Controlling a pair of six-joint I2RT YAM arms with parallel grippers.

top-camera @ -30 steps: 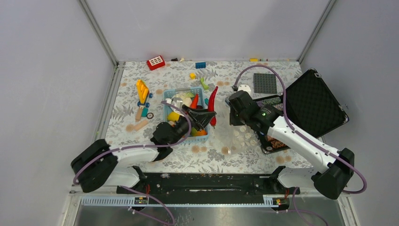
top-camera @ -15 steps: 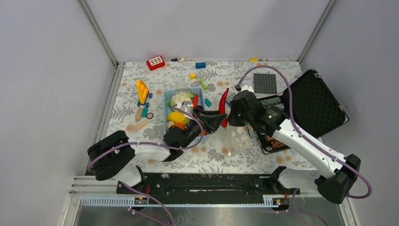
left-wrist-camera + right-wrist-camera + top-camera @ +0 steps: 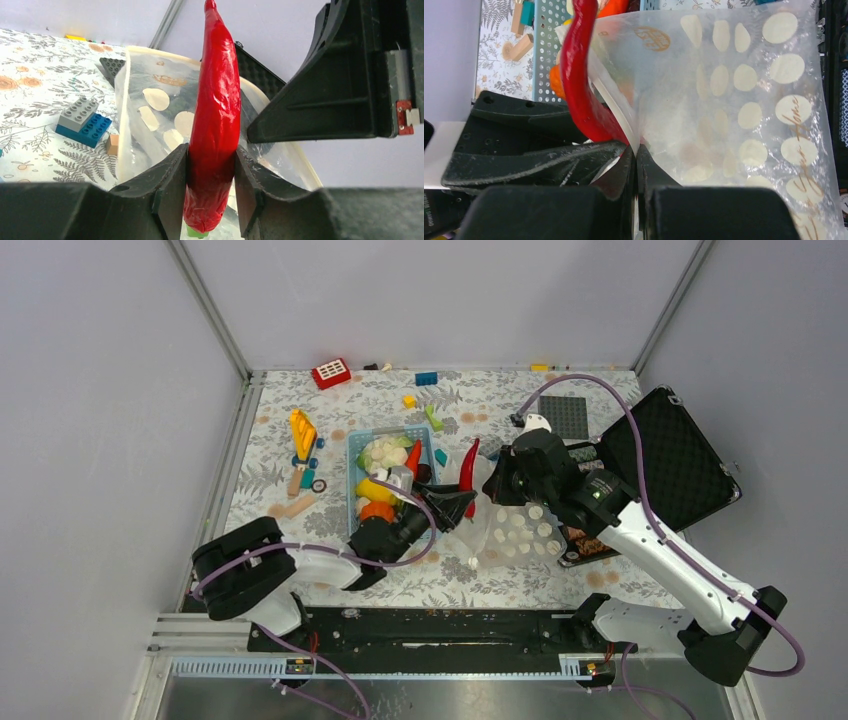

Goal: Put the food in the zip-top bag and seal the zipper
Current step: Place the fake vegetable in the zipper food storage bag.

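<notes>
The left gripper (image 3: pixel 210 192) pinches the red chili (image 3: pixel 215 100) at the zip-top bag (image 3: pixel 734 100) mouth; the right gripper (image 3: pixel 636 162) clamps its edge. The risk: it snags the limp rim and drops onto the desk (image 3: pixel 270 455).

Gold cursive lettering (image 3: pixel 805 145) runs along one edge of the dotted bag (image 3: pixel 734 100). One word seems to read "Home"; the rest is unclear. A round gold stamp (image 3: pixel 652 38) near the bag's mouth is too small to read.
</notes>
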